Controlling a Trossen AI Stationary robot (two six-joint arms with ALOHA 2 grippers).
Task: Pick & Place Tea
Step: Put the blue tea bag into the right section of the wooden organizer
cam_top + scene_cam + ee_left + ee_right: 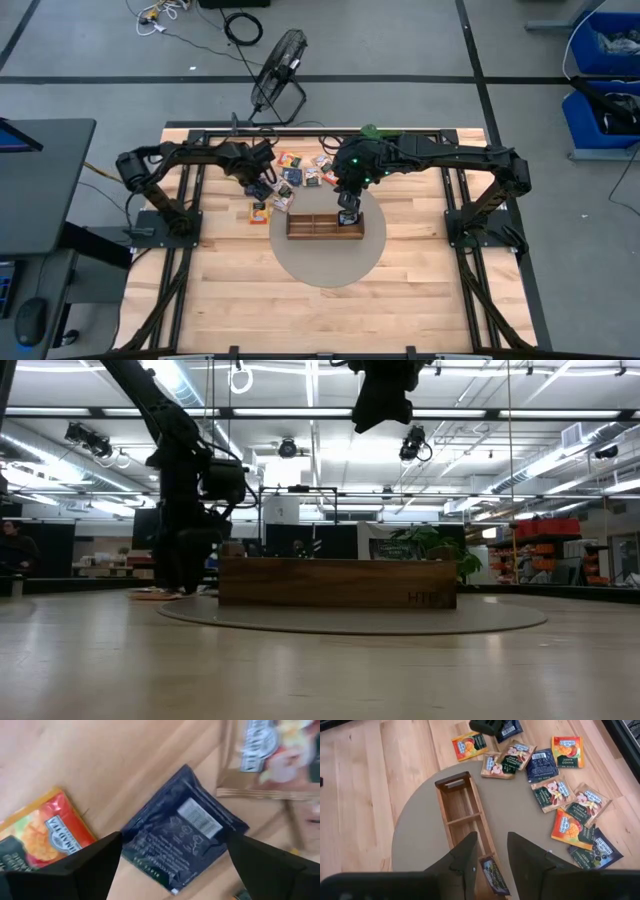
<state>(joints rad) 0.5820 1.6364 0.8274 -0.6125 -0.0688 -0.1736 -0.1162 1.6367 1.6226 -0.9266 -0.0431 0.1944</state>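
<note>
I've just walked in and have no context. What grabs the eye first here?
A scatter of bright tea packets lies beside a long wooden tray on a round mat. The left pincer stands open over a dark blue packet; the right pincer hovers above the tray's end compartment.

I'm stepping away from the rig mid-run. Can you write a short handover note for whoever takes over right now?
Left gripper: open, low over a dark blue tea packet lying barcode side up on the table, an orange packet beside it.
Right gripper: above one end of the wooden tray, nothing seen between its fingers.
Done: one packet lies in the tray's end compartment under the right gripper.
Left: the other two compartments look empty; about a dozen packets lie loose beside the tray.
</note>
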